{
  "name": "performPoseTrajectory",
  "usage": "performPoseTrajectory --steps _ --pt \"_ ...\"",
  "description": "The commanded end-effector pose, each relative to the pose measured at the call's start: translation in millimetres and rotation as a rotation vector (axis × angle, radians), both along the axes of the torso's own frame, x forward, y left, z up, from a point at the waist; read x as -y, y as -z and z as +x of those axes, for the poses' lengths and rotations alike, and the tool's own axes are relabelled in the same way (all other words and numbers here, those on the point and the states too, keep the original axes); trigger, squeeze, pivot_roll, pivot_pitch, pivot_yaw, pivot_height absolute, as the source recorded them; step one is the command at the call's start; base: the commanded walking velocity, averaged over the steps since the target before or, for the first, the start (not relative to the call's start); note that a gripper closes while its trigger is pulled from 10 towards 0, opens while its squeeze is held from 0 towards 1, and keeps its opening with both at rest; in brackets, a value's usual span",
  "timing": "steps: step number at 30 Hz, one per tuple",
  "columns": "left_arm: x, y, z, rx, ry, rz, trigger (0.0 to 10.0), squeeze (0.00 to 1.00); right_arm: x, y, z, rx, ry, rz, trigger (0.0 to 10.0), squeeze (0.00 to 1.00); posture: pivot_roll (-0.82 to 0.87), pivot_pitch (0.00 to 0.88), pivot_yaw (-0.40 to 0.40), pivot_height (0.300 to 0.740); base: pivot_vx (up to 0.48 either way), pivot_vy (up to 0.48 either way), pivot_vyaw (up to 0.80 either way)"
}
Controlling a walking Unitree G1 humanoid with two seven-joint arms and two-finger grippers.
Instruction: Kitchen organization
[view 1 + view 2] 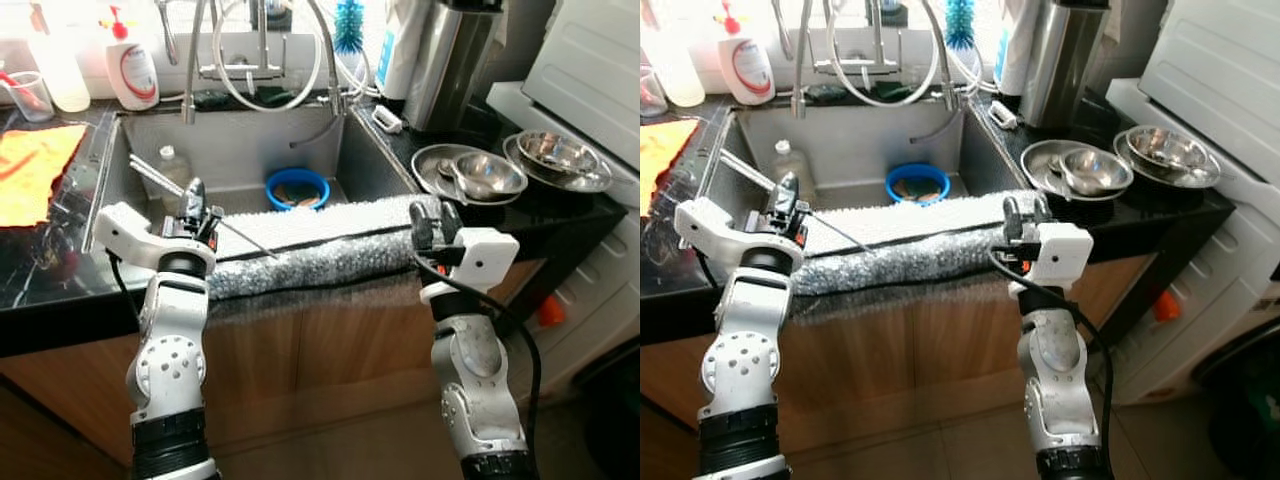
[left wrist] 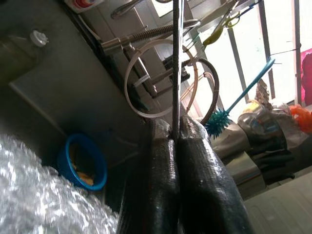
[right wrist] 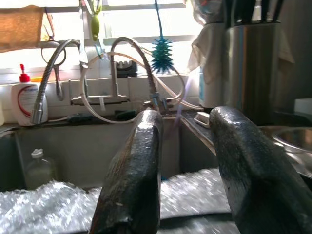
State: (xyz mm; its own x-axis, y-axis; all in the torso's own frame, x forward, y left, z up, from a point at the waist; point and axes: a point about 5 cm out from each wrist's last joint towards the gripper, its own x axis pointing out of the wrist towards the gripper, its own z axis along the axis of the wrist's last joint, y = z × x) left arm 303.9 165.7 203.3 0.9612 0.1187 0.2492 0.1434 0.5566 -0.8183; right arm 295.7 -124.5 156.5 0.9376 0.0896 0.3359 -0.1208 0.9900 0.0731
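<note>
Black countertop (image 1: 40, 270), steel sink (image 1: 240, 150), clear bubble wrap (image 1: 310, 245) over its edge

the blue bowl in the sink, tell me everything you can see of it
The blue bowl is small, round and plastic-looking, with a bright blue rim and wall. It stands upright on the floor of the steel sink, near the back right, below the tap hoses. Something brownish-orange lies inside; what it is cannot be told. The clear bubble wrap on the sink's front edge lies nearer the robot, apart from it. Neither gripper touches it.
</note>
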Motion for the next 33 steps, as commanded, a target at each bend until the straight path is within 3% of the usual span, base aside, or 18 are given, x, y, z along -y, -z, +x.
performPoseTrajectory --steps 1,14,25,33 --pt "3.0 -7 0.8 0.027 0.015 0.002 10.0 0.0 -2.5 -2 2.3 0.013 -0.009 -0.012 10.0 0.0 0.02 0.0 -0.069 0.74 0.319 0.0 0.0" --pt "3.0 -12 1.0 0.05 0.017 -0.002 10.0 0.0 -6.1 -2 3.3 0.02 -0.024 -0.027 10.0 0.0 0.03 0.0 -0.072 0.74 0.312 0.0 0.0" --pt "4.3 -29 2.7 0.115 0.031 -0.051 10.0 0.0 -7.5 -2 2.9 0.021 -0.031 -0.033 10.0 0.0 0.03 0.0 -0.07 0.74 0.0 0.0 0.0" --pt "-3.6 -34 12.6 0.128 -0.107 0.035 10.0 0.0 -7.7 -2 3.9 0.026 -0.032 -0.033 10.0 0.0 0.02 0.0 -0.07 0.74 0.0 0.0 0.0"
